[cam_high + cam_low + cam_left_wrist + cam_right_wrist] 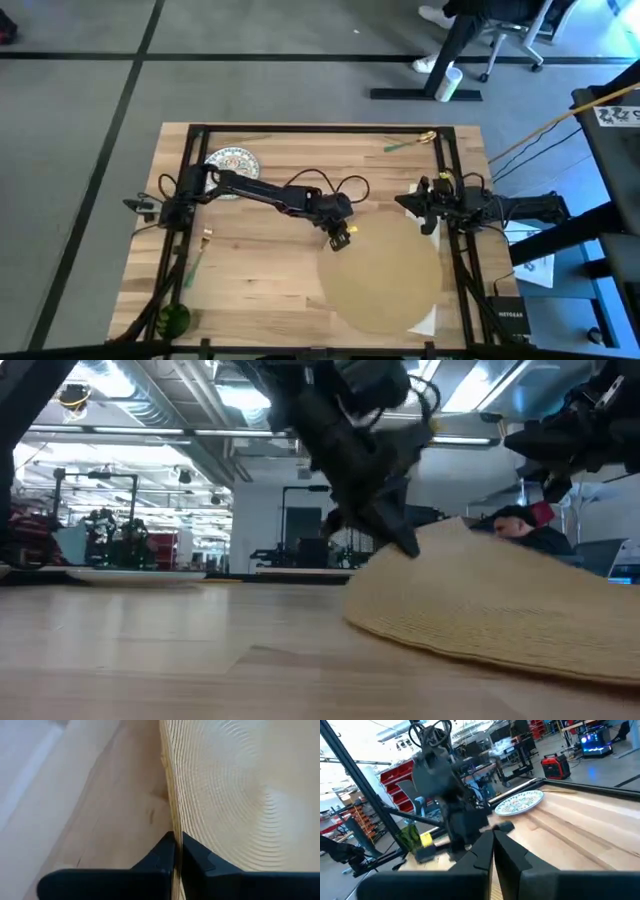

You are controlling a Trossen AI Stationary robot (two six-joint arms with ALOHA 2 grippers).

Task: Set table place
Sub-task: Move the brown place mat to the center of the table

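Pale plank table (260, 255), black-framed. On it: round tan placemat (385, 270) toward the right, one edge raised; patterned plate (232, 160) at far left; white sheet (425, 322) peeking from under the placemat.

Even overhead light falls on the desk (260, 250) in the high view, with only faint shadows beneath the arms. In the low view, bright ceiling strips glare behind the dark left gripper (405, 545), leaving it nearly a silhouette, and the near wood is soft. In the right wrist view only the left arm is smeared with motion blur; the left wrist view's upper corner is washed pale.
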